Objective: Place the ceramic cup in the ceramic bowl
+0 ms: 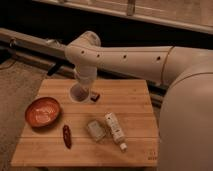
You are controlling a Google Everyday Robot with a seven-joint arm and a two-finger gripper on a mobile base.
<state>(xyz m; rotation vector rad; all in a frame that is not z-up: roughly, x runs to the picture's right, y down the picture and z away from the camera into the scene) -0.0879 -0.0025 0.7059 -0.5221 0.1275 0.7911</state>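
I hold the small plain white ceramic cup [78, 93] in my gripper [83, 94], jaws closed on it, raised over the pale wooden table [130, 100] for clearance. The shallow orange-brown glazed ceramic bowl [43, 111] stands well apart, mouth up, unobstructed.

One view: set high, seemingly at the robot's own side, facing down over the desk [132, 102], fairly near. Gripper [83, 93] over desk's far-left part.

Table [131, 102]: matt pale wood w/ plank seams. Ceramic bowl [43, 111] glossy orange-brown glaze; ceramic cup [78, 93] smooth white, clamped in gripper [86, 95], ctr-left of frame.
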